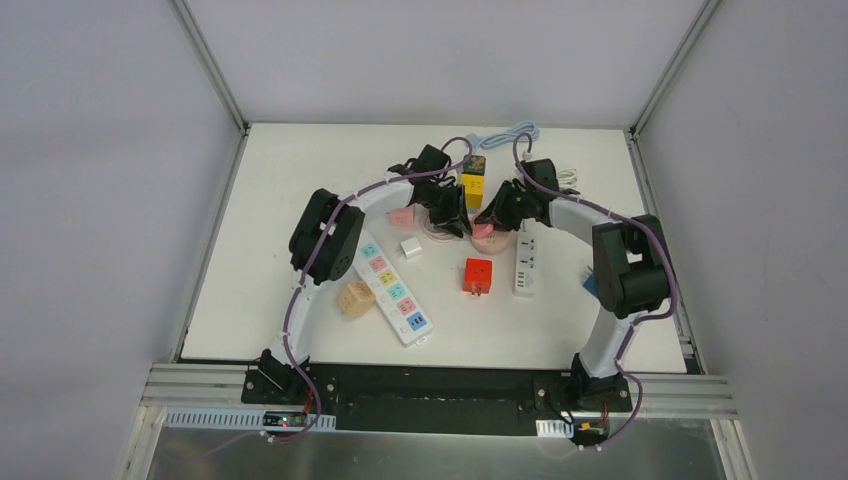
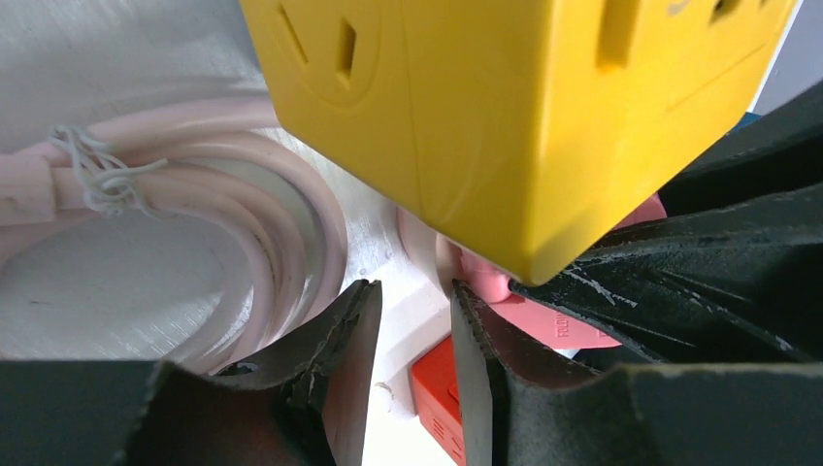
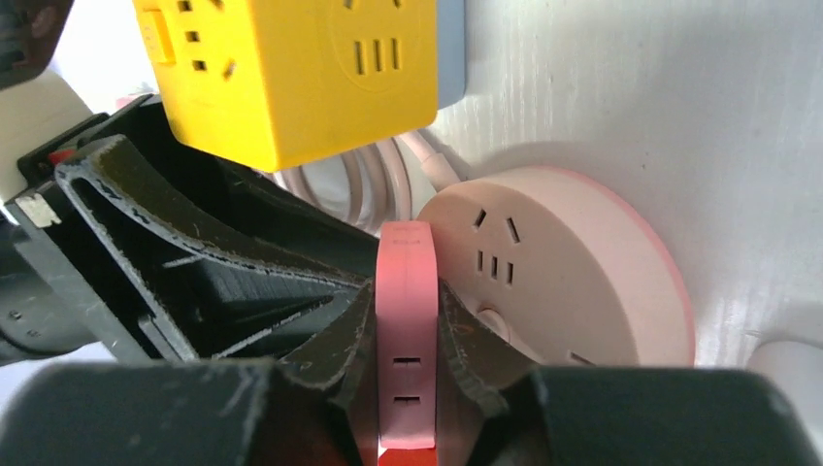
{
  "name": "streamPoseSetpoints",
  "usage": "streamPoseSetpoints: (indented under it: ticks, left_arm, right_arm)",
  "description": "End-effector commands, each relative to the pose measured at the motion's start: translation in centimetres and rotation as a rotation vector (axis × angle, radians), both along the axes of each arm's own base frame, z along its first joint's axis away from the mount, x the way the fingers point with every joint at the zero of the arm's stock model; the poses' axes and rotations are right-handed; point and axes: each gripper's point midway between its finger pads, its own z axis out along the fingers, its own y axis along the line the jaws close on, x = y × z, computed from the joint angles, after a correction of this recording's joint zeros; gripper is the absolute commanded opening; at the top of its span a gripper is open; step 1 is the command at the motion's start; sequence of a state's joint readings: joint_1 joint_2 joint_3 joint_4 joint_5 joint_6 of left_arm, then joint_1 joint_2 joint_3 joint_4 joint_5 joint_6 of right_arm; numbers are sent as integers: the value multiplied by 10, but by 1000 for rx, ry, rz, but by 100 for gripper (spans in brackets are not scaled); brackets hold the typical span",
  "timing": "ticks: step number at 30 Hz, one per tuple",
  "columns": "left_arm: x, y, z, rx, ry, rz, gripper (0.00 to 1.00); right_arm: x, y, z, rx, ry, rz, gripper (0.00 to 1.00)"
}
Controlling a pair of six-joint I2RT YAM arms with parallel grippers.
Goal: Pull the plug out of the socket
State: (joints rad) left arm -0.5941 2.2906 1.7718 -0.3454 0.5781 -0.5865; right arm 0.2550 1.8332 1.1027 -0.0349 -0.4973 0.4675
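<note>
A flat pink plug [image 3: 407, 320] stands on edge between the fingers of my right gripper [image 3: 407, 291], which is shut on it. It sits at the left edge of a round pale pink socket [image 3: 573, 272]. I cannot tell whether its prongs are in the socket. In the top view the right gripper [image 1: 493, 218] and the plug [image 1: 483, 230] are at the table's middle back. My left gripper [image 1: 452, 222] hangs just left of them. Its jaws [image 2: 412, 301] stand a little apart with nothing between them. The plug [image 2: 573, 325] shows to its right.
A yellow cube socket [image 1: 473, 185] stands right behind both grippers. A coiled pink cable [image 2: 243, 223] lies left of the left gripper. A red cube [image 1: 477, 276], a white strip [image 1: 526, 262], a long strip with coloured outlets [image 1: 393, 290], a white adapter [image 1: 411, 248] and a tan cube [image 1: 355, 298] lie nearer.
</note>
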Motion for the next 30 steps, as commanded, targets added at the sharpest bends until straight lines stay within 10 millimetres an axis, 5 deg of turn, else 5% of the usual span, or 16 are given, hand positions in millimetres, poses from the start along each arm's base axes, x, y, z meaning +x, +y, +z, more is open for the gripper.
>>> streamPoseSetpoints:
  ticks: [1, 9, 24, 30]
  left_arm:
    - [-22, -4, -15, 9, 48, -71, 34]
    - [-19, -8, -14, -8, 71, -34, 36]
    - [11, -44, 9, -225, 72, 104, 39]
    - [15, -45, -4, -172, 51, 140, 35]
  right_arm:
    - [16, -3, 35, -234, -155, 11, 0]
    - [20, -12, 42, -477, -154, -51, 0]
    - [16, -17, 48, -537, -124, -108, 0]
    - [18, -17, 42, -587, -135, -92, 0]
